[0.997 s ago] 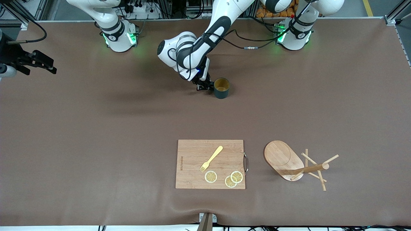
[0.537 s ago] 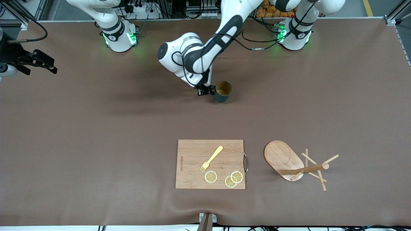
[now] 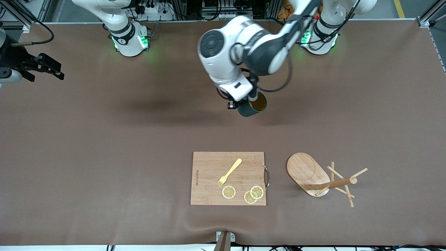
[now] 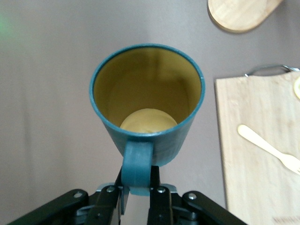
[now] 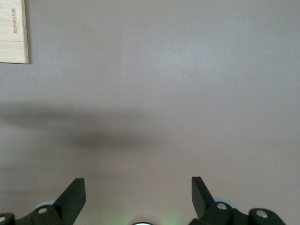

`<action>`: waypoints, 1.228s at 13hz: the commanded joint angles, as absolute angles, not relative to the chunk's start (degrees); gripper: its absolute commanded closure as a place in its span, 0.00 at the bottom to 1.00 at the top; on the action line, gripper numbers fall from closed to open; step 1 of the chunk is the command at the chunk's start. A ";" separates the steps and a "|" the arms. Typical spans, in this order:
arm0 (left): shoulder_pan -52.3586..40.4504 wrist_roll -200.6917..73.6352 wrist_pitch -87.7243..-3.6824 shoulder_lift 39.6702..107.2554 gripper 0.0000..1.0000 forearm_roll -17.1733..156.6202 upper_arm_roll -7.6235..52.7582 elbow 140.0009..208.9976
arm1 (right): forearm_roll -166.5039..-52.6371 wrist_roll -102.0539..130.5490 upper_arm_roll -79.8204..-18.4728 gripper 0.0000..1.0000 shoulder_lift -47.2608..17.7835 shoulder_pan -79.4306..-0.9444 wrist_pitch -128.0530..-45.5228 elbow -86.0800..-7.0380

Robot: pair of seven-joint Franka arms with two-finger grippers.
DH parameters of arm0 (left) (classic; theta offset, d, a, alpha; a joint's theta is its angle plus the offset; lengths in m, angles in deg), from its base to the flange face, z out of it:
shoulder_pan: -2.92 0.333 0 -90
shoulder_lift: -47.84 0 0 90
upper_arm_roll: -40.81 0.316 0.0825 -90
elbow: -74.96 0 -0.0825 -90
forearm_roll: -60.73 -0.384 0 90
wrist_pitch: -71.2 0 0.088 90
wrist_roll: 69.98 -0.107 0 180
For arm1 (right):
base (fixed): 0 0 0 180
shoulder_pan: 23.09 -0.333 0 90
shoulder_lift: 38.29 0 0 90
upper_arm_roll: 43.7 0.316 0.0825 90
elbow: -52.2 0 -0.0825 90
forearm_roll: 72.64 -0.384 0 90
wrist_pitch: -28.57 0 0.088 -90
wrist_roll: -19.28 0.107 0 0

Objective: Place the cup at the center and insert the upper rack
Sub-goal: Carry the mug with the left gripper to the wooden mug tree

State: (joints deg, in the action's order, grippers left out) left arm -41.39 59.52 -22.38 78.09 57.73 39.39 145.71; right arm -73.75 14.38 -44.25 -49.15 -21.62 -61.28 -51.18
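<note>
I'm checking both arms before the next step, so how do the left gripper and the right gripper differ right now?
The left gripper is shut on the cup's handle; the right gripper is open and holds nothing. The left gripper carries the cup over the middle of the table; the right gripper waits at the right arm's end of the table, over bare cloth. Both have black fingers.

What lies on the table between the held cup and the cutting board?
Nothing: in the front view only bare brown table separates the cup, held by its handle in the left hand, from the cutting board.
</note>
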 commanded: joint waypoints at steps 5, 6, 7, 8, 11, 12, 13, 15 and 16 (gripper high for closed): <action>-26.55 43.69 -23.73 68.24 1.00 76.44 38.96 147.47 | -73.78 15.41 -44.31 0.00 -50.16 -22.91 -61.26 -51.16; -23.65 40.79 -23.12 67.45 1.00 79.68 38.96 147.47 | -73.78 15.59 -44.31 0.00 -50.16 -23.52 -61.26 -51.16; -20.93 37.72 -22.07 66.66 1.00 83.02 39.05 147.47 | -73.78 15.59 -44.40 0.00 -50.50 -23.70 -61.17 -51.16; -17.94 34.55 -21.36 66.30 1.00 86.19 38.96 147.47 | -73.78 15.59 -44.40 0.00 -50.51 -23.70 -61.17 -51.25; -7.48 26.73 -21.18 67.00 1.00 102.16 39.05 147.38 | -73.78 15.59 -44.49 0.00 -50.42 -27.04 -61.34 -51.25; -4.49 24.70 -21.18 67.18 1.00 106.48 39.13 147.47 | -73.78 15.59 -44.40 0.00 -50.33 -27.22 -61.34 -51.25; -2.46 22.59 -21.18 67.53 1.00 109.39 39.22 147.56 | -73.87 15.68 -44.31 0.00 -50.33 -27.92 -61.26 -51.25; -0.17 18.81 -21.18 69.37 1.00 115.37 39.31 147.56 | -73.87 15.68 -44.14 0.00 -50.51 -30.63 -61.17 -51.25; 0.71 16.44 -21.26 70.24 1.00 117.57 39.31 147.56 | -73.87 15.68 -44.14 0.00 -50.59 -31.52 -61.34 -51.16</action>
State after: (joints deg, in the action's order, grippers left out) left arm -0.05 19.40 -21.17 68.93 113.44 39.75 147.59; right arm -73.78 14.75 -43.97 -49.36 -29.36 -61.35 -50.94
